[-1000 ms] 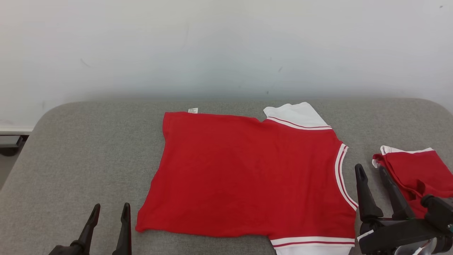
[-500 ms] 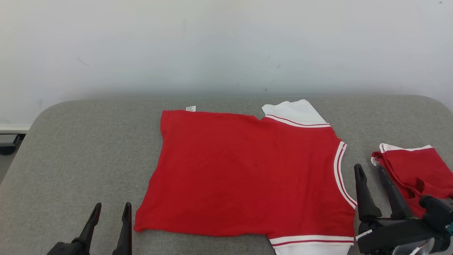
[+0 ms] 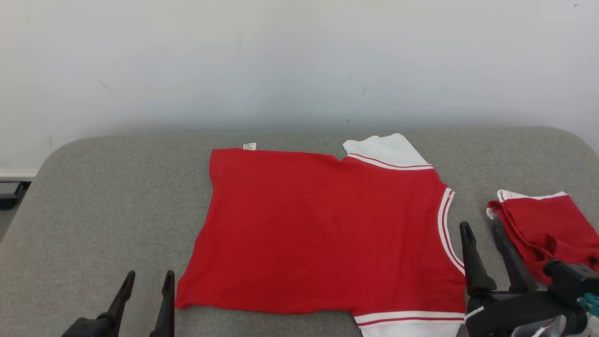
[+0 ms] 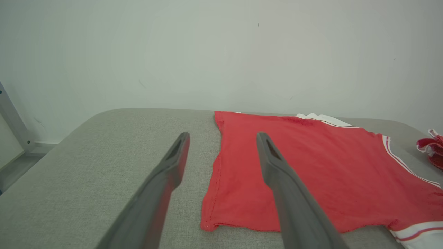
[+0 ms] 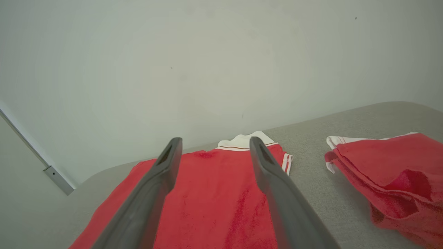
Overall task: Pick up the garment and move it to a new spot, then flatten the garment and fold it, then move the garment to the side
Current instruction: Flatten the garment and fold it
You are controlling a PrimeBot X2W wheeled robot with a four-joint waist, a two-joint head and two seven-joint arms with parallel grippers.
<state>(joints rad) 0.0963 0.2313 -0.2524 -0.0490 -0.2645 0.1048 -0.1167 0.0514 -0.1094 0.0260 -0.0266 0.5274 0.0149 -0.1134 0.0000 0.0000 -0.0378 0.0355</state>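
The garment [image 3: 323, 229] is a red shirt with white striped sleeves, spread flat on the grey table [image 3: 103, 196], neckline to the right. My left gripper [image 3: 149, 275] is open and empty, just left of the shirt's near hem corner. In the left wrist view the left gripper [image 4: 223, 136] frames the edge of the garment [image 4: 311, 166]. My right gripper [image 3: 480, 224] is open and empty, beside the neckline trim. In the right wrist view the right gripper [image 5: 214, 141] hovers over the garment [image 5: 214, 193].
A second red and white garment [image 3: 543, 229] lies folded and bunched at the table's right end, close to my right gripper, and shows as a folded red pile [image 5: 387, 166] in the right wrist view. A pale wall stands behind the table. Bare grey surface lies to the left.
The whole head view has shifted slightly left, so the camera moved. The shirt and both open grippers keep their places relative to each other.
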